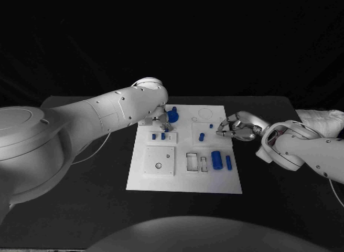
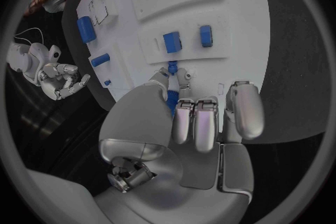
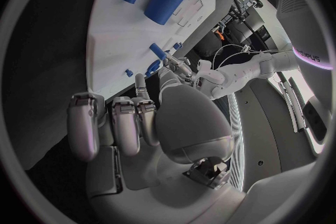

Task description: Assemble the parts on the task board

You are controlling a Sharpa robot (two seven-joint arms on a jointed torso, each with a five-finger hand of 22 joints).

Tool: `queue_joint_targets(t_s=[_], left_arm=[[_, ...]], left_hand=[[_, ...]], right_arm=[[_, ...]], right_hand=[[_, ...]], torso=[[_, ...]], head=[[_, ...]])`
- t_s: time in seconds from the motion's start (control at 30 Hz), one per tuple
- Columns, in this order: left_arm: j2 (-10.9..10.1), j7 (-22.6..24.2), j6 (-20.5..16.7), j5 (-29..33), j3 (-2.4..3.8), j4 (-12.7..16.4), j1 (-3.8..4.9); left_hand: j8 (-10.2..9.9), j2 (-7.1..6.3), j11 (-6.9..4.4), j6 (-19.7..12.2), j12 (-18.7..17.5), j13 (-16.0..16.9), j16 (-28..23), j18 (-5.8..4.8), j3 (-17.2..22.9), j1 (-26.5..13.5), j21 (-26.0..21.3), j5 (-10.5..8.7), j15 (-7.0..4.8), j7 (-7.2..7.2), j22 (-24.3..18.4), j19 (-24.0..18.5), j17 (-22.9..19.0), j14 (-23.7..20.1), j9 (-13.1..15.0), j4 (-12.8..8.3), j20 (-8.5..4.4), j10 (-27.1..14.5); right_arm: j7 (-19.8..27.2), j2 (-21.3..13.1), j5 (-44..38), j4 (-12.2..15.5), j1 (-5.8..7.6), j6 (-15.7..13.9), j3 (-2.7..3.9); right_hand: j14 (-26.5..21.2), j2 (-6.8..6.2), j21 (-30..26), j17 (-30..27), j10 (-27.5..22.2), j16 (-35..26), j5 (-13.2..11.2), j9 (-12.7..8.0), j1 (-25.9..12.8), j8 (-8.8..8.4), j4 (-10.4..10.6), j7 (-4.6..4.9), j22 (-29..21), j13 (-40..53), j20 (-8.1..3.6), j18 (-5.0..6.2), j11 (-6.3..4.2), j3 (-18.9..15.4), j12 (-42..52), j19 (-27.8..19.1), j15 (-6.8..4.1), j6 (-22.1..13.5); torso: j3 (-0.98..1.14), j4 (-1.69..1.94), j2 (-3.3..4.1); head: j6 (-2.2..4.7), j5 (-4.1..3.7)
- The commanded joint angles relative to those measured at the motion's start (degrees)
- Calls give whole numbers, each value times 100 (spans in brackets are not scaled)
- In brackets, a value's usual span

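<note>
Left hand: the left hand [image 2: 183, 117] pinched a slim blue peg [image 2: 171, 95] between thumb and fingertips, over the far end of the white board [image 1: 184, 178].
Right hand: the right hand [image 1: 234, 127] hovered at the board's right edge, fingers curled, nothing in them.
Feel: the peg looked light, stiff, probably slick plastic.
Grip: best taken mid-shaft, tip left free.
Loose parts: two blue cylinders [image 1: 216, 158] lay near the board's front.

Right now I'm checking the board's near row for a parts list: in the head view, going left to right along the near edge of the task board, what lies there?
Raised white block with a round hole → clear rectangular frame → thick blue cylinder → slim blue cylinder, all on the task board.
</note>
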Motion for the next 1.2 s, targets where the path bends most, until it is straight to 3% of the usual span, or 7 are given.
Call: queue_joint_targets(t_s=[0.03,0.13,0.27,0.6,0.83,1.2], left_arm=[[-37,-234,351,-180,-52,-31,-102],[-36,-232,370,-182,-52,-22,-106],[-32,-195,362,-183,-53,-17,-111],[-60,-88,190,-89,-53,23,-133],[-143,22,-15,42,-52,117,-155],[-291,238,-490,82,-50,266,-165]], left_hand=[[-329,-17,57,-68,-11,1381,14,50,58,114,-16,178,56,155,1088,-42,1509,594,-107,-44,14,481],[-497,-31,58,75,-8,1384,14,51,126,200,-8,320,65,152,1090,-39,1509,594,-280,-103,16,483],[-742,-68,32,300,7,1401,14,50,317,404,14,765,44,126,1094,-29,1509,594,-560,-260,-1,498],[-1116,-201,-19,703,89,1493,14,24,691,530,136,625,-7,72,1125,43,1509,594,-1064,-458,-39,583],[-1218,-295,-47,855,101,1507,14,8,825,658,215,559,-35,47,1146,91,1509,594,-1243,-615,-65,596],[-1331,-357,-26,830,94,1499,14,6,872,646,214,516,-31,85,1145,96,1509,594,-1375,-652,-69,589]], right_arm=[[18,-2,-26,4,-5,100,0],[16,-5,-26,5,-6,105,0],[12,-10,-26,7,-6,107,0],[-4,-17,-26,9,-11,116,-1],[-4,-26,-26,-6,-17,105,-1],[3,-32,-26,-23,-28,80,-1]], right_hand=[[608,-18,-27,1508,618,20,30,-5,39,-20,-2,2,1199,1493,13,61,7,43,-20,-4,9,32],[608,-17,-30,1508,618,20,38,-6,42,-22,-2,3,1198,1493,13,61,8,45,-20,-6,10,32],[608,-17,-30,1508,618,20,38,-6,42,-22,-2,3,1198,1493,13,61,8,45,-20,-6,10,32],[608,-16,-50,1508,618,20,49,-7,50,-23,-7,2,1190,1493,13,67,7,51,-20,-21,10,33],[608,-16,-50,1508,618,20,49,-7,50,-23,-7,2,1190,1493,13,67,7,51,-20,-21,10,33],[608,-15,-55,1508,618,20,52,-7,54,-23,-9,2,1188,1493,13,68,7,53,-20,-25,10,34]], torso=[[0,0,-2],[0,3,-1],[2,5,-2],[1,-4,-4],[-4,-5,0],[3,2,-9]], head=[[-1,4],[-1,7],[-1,8],[-1,22],[-1,6],[-1,-4]])
